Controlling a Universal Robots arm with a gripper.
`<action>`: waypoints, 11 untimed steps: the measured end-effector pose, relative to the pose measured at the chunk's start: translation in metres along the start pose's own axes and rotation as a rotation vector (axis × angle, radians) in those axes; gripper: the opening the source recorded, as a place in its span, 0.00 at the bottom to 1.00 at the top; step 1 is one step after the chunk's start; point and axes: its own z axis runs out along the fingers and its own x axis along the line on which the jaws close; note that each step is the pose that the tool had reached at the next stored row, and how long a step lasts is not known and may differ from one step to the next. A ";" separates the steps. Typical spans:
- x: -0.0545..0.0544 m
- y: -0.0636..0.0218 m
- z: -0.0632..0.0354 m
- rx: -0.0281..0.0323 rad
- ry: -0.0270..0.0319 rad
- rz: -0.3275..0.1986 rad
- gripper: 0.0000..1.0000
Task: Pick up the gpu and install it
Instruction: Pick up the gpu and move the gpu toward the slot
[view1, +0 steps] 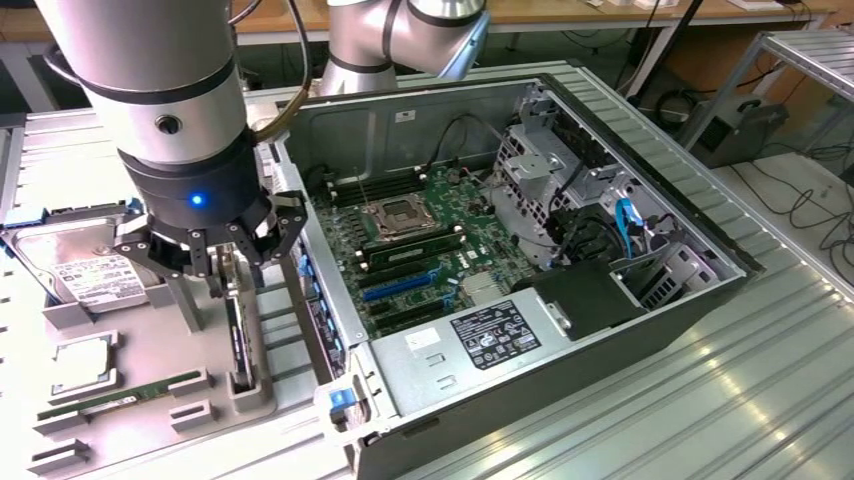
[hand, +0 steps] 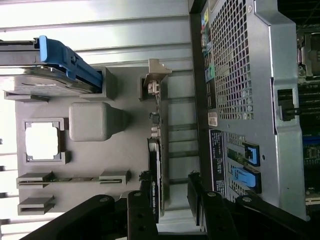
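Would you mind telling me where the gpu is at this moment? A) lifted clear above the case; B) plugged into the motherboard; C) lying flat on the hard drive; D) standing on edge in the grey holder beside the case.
D: the gpu stands on edge in the grey holder beside the case, with the open gripper straddling its upper edge.
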 end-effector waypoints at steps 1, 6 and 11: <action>0.000 0.0001 0.0004 0.0000 0.0000 0.000 0.42; 0.002 0.0008 0.0025 0.0000 0.0000 0.000 0.42; 0.003 0.0016 0.0046 0.0000 0.0000 0.000 0.42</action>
